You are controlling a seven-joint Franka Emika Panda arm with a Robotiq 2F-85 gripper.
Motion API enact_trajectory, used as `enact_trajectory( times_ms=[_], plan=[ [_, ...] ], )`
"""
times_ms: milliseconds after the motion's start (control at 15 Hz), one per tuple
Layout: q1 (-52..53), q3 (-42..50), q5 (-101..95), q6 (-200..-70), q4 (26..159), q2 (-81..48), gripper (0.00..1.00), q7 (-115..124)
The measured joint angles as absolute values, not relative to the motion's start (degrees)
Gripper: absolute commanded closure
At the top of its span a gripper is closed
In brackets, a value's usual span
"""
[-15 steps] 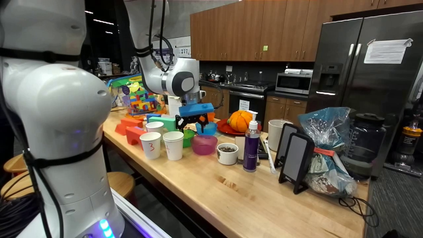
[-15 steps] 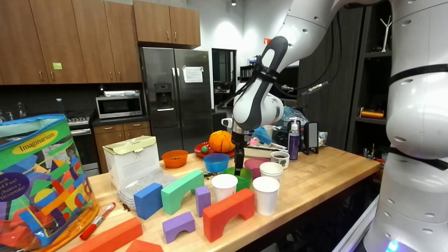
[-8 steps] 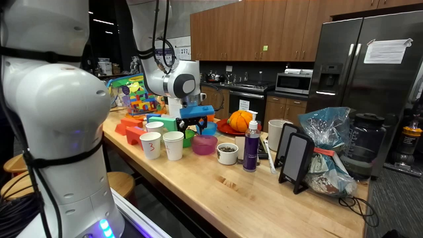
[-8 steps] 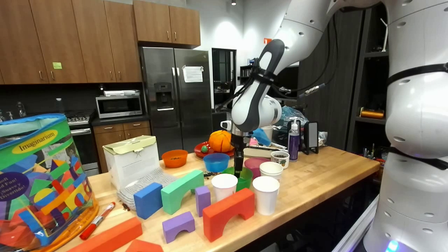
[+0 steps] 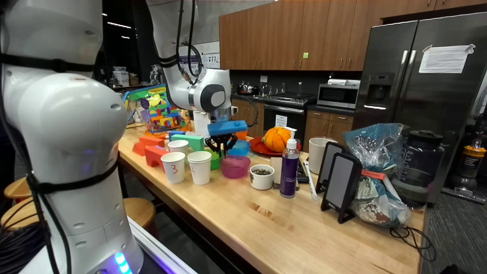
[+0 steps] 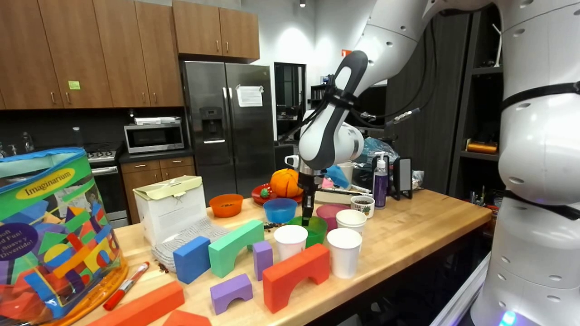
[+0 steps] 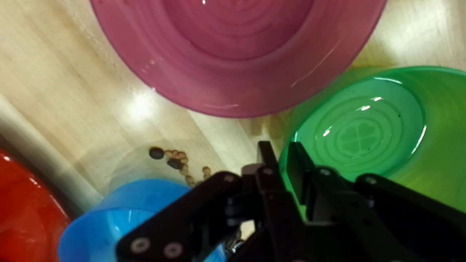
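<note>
In the wrist view my gripper (image 7: 280,145) has its two black fingers drawn close together, a narrow gap left between them. The near rim of a green bowl (image 7: 437,116) passes through that gap, with the right finger (image 7: 300,160) over the bowl's inside and the left finger (image 7: 267,153) outside it. Whether either finger touches the rim I cannot tell. Nothing shows inside the green bowl apart from tiny specks. Beside it sits a pink bowl (image 7: 236,83), and a blue bowl (image 7: 120,222) lies partly hidden behind the gripper. Both exterior views show the gripper (image 6: 306,221) low over the green bowl (image 6: 319,235).
Small dark and tan pieces (image 7: 176,163) lie between the bowls. White paper cups (image 5: 174,168) stand close to the green bowl, along with foam blocks (image 6: 297,276). A red plate (image 5: 259,146) with an orange pumpkin (image 5: 277,139), a purple pump bottle (image 5: 290,171) and speakers (image 5: 340,182) are nearby.
The gripper's fingers have come together from wide apart to a narrow gap. The arm first lowered slightly toward the green bowl, then stayed nearly still. The bowls have not visibly moved.
</note>
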State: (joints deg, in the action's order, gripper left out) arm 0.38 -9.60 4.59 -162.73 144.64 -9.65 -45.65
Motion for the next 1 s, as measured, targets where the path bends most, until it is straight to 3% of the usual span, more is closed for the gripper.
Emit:
enact_trajectory(
  times_ms=[1000],
  plan=[
    [1.17,-9.43,-0.75,-158.38,143.75,-5.8,0.99,-43.28]
  ],
)
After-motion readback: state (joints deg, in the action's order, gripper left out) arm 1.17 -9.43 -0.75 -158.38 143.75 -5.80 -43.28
